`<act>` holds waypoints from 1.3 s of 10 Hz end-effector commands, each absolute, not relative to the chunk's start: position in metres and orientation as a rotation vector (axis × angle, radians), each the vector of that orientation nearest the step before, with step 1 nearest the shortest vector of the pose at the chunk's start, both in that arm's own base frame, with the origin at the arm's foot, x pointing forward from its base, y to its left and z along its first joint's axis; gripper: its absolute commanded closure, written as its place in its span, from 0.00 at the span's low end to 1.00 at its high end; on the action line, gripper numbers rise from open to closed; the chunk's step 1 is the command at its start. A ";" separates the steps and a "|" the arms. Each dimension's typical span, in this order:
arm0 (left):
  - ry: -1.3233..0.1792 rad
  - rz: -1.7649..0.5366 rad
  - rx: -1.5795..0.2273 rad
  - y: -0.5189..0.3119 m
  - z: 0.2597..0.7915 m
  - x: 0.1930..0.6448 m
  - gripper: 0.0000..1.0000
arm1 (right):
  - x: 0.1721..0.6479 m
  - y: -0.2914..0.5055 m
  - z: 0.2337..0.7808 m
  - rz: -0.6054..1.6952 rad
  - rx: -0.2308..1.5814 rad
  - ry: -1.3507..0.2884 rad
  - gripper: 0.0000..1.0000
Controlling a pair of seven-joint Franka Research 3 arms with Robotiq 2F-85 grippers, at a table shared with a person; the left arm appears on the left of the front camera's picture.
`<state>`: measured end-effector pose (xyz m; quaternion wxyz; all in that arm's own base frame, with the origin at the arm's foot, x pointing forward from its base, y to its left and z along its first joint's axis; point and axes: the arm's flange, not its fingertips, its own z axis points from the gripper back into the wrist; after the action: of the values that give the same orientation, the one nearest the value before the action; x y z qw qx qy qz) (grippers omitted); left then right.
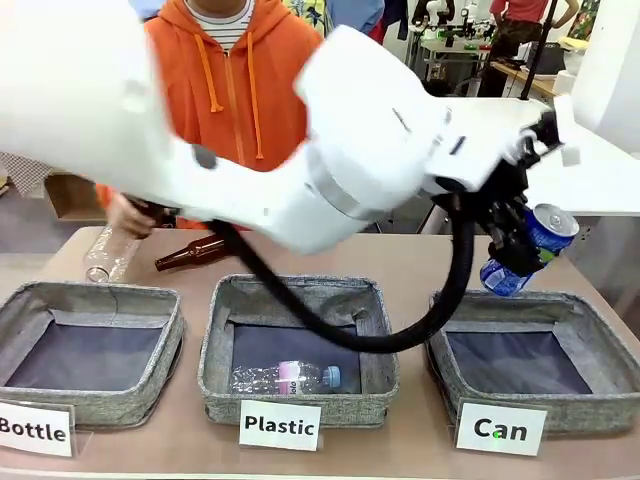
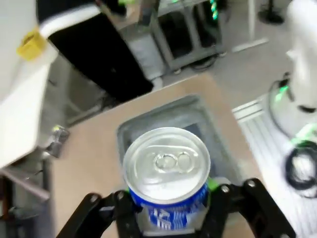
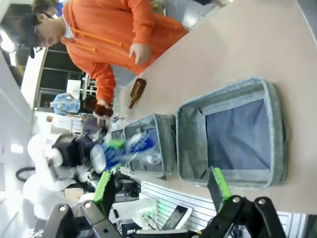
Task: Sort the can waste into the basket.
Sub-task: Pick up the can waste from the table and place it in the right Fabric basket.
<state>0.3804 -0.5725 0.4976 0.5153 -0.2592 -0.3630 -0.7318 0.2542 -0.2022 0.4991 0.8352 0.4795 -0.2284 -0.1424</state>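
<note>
Over the grey fabric basket (image 1: 590, 412), the left claw (image 1: 512, 240) grips a round blue can (image 2: 166, 158); right claw (image 3: 161, 173) wide, empty; brown bottle (image 1: 195, 253) lies beyond

Blue can among grey baskets on a tan table

The can (image 1: 540, 238) is blue with white marks and a silver top. The left gripper (image 1: 512, 245) is black with green pads (image 2: 213, 184), on a white arm (image 1: 300, 150) with a black cable (image 1: 455, 290). The right gripper (image 3: 161, 174) has the same colours. The Can basket (image 1: 590, 310), Plastic basket (image 1: 215, 340) and Bottle basket (image 1: 100, 295) are grey fabric with dark bottoms, behind white cards (image 1: 500, 428) in black print. One bottle (image 1: 195, 253) is brown. A clear bottle (image 1: 290, 377) has a pink-and-white label and blue cap. The hoodie (image 1: 235, 90) is orange over a striped shirt (image 1: 220, 12). The table (image 1: 400, 255) is tan.
</note>
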 end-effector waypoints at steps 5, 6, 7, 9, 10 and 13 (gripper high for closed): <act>-0.736 -1.722 -0.585 -0.628 0.481 0.430 0.59 | 0.228 -0.223 0.494 -0.342 1.062 -0.492 0.00; -0.736 -1.722 -0.585 -0.628 0.481 0.430 0.59 | 0.228 -0.223 0.494 -0.342 1.062 -0.492 0.00; -0.736 -1.722 -0.585 -0.628 0.481 0.430 0.59 | 0.228 -0.223 0.494 -0.342 1.062 -0.492 0.00; -0.637 -1.787 -0.620 -0.636 0.482 0.434 0.59 | 0.228 -0.223 0.494 -0.342 1.062 -0.492 0.00; -0.619 -1.808 -0.616 -0.634 0.480 0.431 0.03 | 0.228 -0.223 0.494 -0.342 1.062 -0.492 0.00; -0.587 -1.803 -0.646 -0.629 0.481 0.428 0.00 | 0.228 -0.223 0.494 -0.342 1.062 -0.492 0.00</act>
<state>0.4284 -0.6367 0.4732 0.5454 -0.2679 -0.2501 -0.7538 0.2273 -0.2209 0.4928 0.8221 0.4990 -0.2223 -0.1601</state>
